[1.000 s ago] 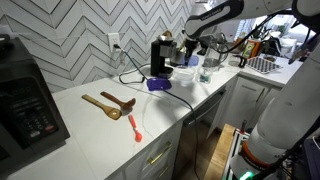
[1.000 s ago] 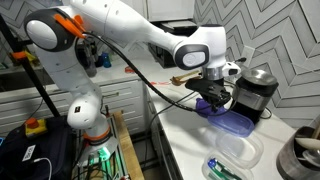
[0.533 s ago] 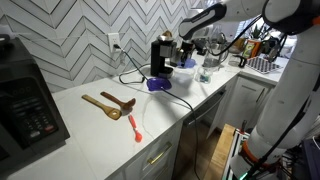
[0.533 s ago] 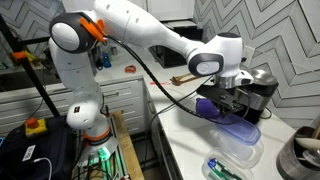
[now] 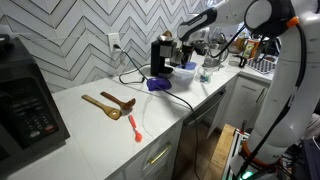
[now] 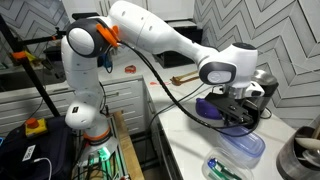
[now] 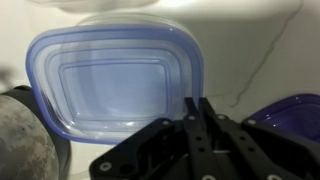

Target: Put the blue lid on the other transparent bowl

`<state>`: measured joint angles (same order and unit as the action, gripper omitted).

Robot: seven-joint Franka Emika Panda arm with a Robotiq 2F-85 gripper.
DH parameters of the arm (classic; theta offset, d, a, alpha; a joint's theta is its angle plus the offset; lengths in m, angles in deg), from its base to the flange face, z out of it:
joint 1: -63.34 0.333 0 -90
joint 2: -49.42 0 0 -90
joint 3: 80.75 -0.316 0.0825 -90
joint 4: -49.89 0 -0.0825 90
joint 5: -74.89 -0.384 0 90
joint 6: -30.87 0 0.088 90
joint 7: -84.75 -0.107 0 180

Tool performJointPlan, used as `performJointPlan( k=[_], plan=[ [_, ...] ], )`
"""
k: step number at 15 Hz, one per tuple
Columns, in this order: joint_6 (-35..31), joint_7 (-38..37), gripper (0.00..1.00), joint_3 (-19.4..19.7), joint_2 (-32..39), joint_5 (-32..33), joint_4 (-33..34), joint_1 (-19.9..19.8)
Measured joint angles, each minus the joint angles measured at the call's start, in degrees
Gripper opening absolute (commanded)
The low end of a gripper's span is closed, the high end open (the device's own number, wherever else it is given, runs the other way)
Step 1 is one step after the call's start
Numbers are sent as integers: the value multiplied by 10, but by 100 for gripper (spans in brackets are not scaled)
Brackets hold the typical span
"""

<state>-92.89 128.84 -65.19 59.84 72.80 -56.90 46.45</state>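
Note:
The blue lid (image 7: 115, 80) is a pale-blue, rounded-rectangular plastic lid. It lies flat on top of a transparent bowl (image 6: 243, 158) and also shows in an exterior view (image 6: 244, 147). My gripper (image 7: 199, 103) is just above the lid's near right edge. Its fingers are pressed together on the thin rim. The gripper also shows in both exterior views (image 6: 240, 120) (image 5: 188, 58). A second transparent container (image 6: 224, 169) stands near the counter's front edge.
A dark purple-blue squat object (image 6: 214, 107) (image 7: 297, 115) sits beside the gripper, with a black coffee machine (image 6: 262, 85) behind. Wooden spoons (image 5: 110, 105), a red utensil (image 5: 135, 128) and a black microwave (image 5: 25, 100) lie further along the white counter (image 5: 90, 135).
The arm has moved along the counter and come down. The blue lid, held higher before, now rests on the transparent bowl.

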Motion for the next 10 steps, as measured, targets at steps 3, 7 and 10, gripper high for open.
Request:
performJointPlan(
  k=[3, 7, 10],
  plan=[
    [1, -3, 2, -6, 11, 0, 6, -3],
    [0, -21, 2, -13, 15, 0, 6, -3],
    [0, -25, 2, -14, 21, -1, 6, -5]
  ],
)
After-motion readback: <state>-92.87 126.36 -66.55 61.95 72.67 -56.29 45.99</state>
